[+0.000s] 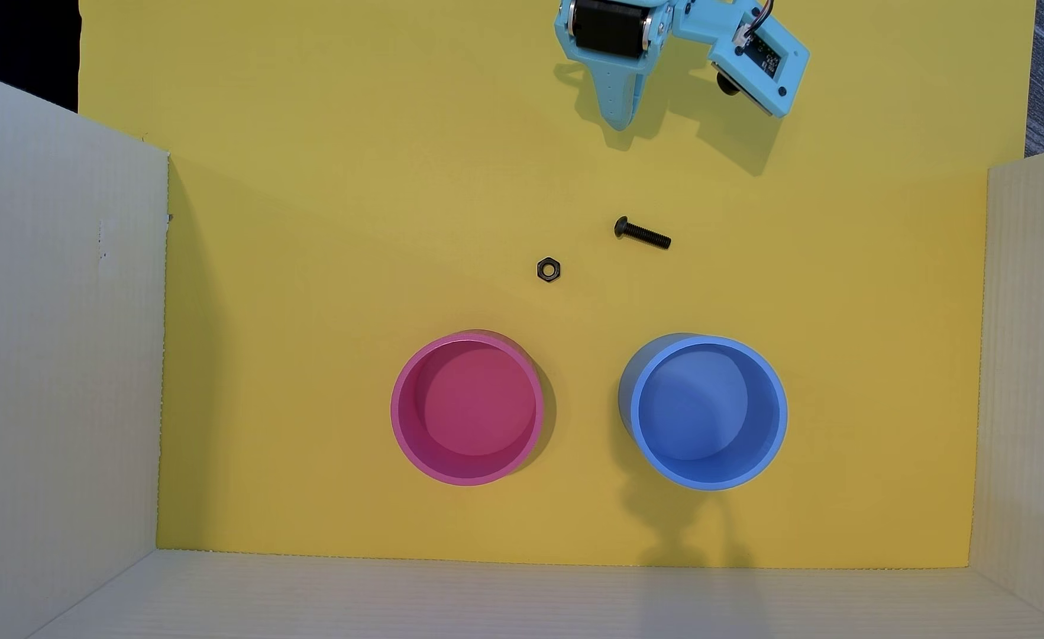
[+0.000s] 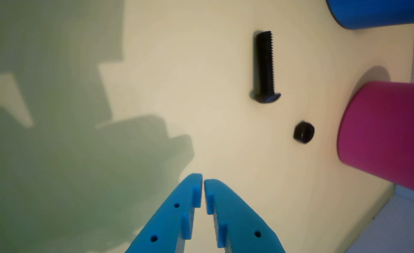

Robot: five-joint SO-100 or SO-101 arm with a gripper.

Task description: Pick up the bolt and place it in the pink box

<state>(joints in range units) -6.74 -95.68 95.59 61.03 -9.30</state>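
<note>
Arm pose: I've got the light-blue arm (image 1: 679, 37) parked at the top edge of the overhead view, its black motor showing, the wrist camera housing jutting out to the right.
Gripper: the gripper (image 2: 203, 180) comes up from the bottom of the wrist view, its two tapered blue fingers (image 2: 171, 218) pressed nearly tip to tip, only a hairline gap between them, nothing pinched. In the overhead view I see it as one pointed blade (image 1: 619, 120) aimed down over bare sheet.
Bolt: the bolt (image 1: 642, 233) lies flat on the yellow sheet (image 1: 298, 319), below the gripper and well apart from it; rounded head to the left, threaded shank running right and slightly down in the overhead view. Black, matte, threads crisp in the wrist view (image 2: 265, 66).
Nut: a small black hexagonal nut (image 1: 548, 269) sits flat, hole up, near the bolt's head but not touching.
Pink box: the pink box (image 1: 397, 405) is a round, smooth plastic cup with a thin rim and flat bottom, upright, nothing inside it. In the wrist view I catch its outer wall (image 2: 386, 137) at the right.
Blue container: a matching round blue container (image 1: 780, 411) stands beside the pink one, apart from it, likewise with nothing in it.
Surround: pale corrugated walls (image 1: 52, 344) frame the sheet on three sides.
</note>
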